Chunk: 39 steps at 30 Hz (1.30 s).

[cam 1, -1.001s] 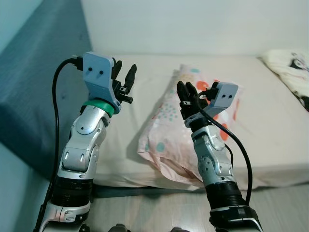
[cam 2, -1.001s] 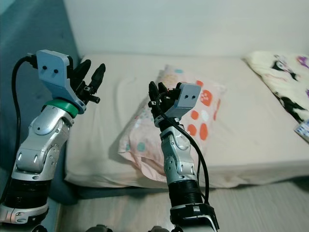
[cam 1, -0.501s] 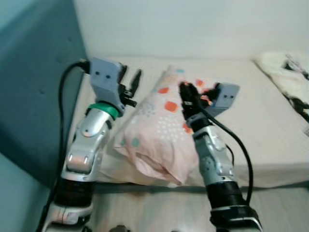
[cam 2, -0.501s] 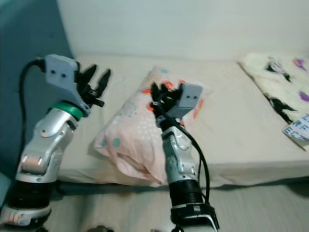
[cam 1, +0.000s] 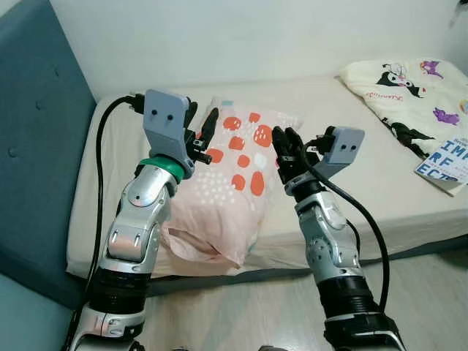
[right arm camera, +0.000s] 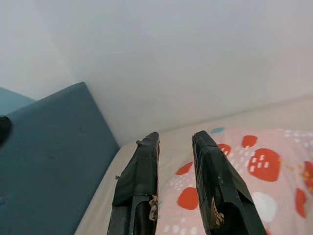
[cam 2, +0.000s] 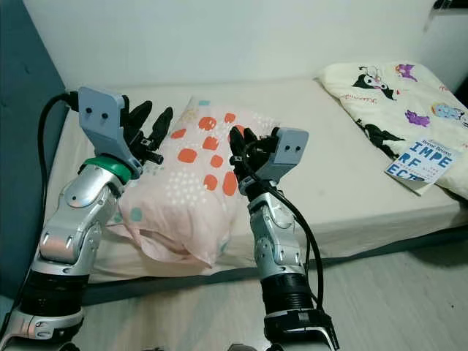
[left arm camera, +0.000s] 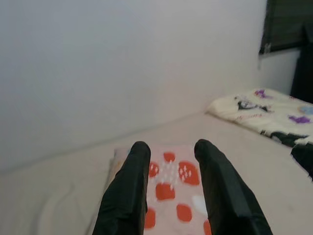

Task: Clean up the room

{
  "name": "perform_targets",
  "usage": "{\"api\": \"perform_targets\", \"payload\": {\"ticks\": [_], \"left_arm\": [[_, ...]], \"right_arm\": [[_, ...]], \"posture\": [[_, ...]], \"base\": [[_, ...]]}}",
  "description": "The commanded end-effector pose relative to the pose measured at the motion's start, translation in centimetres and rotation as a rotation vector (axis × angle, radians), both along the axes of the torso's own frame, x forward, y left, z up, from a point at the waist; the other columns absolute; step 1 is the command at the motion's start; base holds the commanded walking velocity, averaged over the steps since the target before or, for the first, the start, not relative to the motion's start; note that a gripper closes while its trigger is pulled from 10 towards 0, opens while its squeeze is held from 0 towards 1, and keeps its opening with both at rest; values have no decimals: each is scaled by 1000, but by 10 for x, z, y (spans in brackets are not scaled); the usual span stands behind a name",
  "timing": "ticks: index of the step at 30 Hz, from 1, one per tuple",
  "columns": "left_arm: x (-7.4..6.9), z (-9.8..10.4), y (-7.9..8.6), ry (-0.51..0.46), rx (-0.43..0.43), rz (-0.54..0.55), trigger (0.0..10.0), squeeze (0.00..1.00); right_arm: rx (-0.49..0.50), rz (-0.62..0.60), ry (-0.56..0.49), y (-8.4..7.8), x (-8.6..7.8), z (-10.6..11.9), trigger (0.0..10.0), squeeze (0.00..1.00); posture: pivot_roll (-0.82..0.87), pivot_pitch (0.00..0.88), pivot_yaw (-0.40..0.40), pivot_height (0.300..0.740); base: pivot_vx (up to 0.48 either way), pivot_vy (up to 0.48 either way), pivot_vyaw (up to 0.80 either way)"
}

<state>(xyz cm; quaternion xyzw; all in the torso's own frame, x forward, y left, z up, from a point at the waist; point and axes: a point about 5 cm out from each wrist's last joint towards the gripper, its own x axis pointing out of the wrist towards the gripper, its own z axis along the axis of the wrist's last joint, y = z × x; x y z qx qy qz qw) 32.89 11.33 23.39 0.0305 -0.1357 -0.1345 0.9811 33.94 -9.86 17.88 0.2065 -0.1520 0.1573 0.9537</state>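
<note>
A pink pillow (cam 1: 234,175) with red and teal spots lies on the beige bed (cam 1: 365,190), its near end hanging over the front edge. Both arms are raised over the bed with the pillow between them. My left gripper (cam 1: 202,118) is open and points up, beside the pillow's upper left edge. In the left wrist view its fingers (left arm camera: 132,186) frame the pillow (left arm camera: 171,191). My right gripper (cam 1: 285,137) is open at the pillow's right edge, nothing between its fingers (right arm camera: 142,171). Whether either gripper touches the pillow is unclear.
A blue padded headboard (cam 1: 36,146) bounds the bed on the left, and a white wall runs behind it. A cream cartoon-print blanket (cam 1: 409,88) and a printed booklet (cam 1: 446,157) lie at the bed's right end. Wooden floor (cam 1: 424,292) runs along the front.
The view has swung right, bringing the blanket and booklet into sight. The pillow has shifted left in the view and now sits between the two grippers instead of behind the right one.
</note>
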Motion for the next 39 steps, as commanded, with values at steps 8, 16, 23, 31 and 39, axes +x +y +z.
{"api": "perform_targets", "payload": {"ticks": [8,16,23,31,39], "left_arm": [[1,-2,2,14,-3,13,10000,0],[2,0,3,8,-8,15,10000,0],[2,1,4,3,-9,16,10000,0],[1,2,4,1,-10,17,10000,0],[0,4,2,-34,6,0,10000,0]], "right_arm": [[7,18,5,3,-1,-2,10000,0],[5,19,4,3,-1,-2,10000,0],[8,20,4,3,-1,-3,10000,0],[9,24,4,4,-1,-3,10000,0],[2,36,1,5,0,-3,10000,0]], "posture": [[29,0,48,712],[31,0,48,712],[34,0,49,712],[38,0,49,712],[40,0,49,712]], "base": [[0,196,0],[0,480,0],[0,480,0],[0,480,0],[0,178,0]]}}
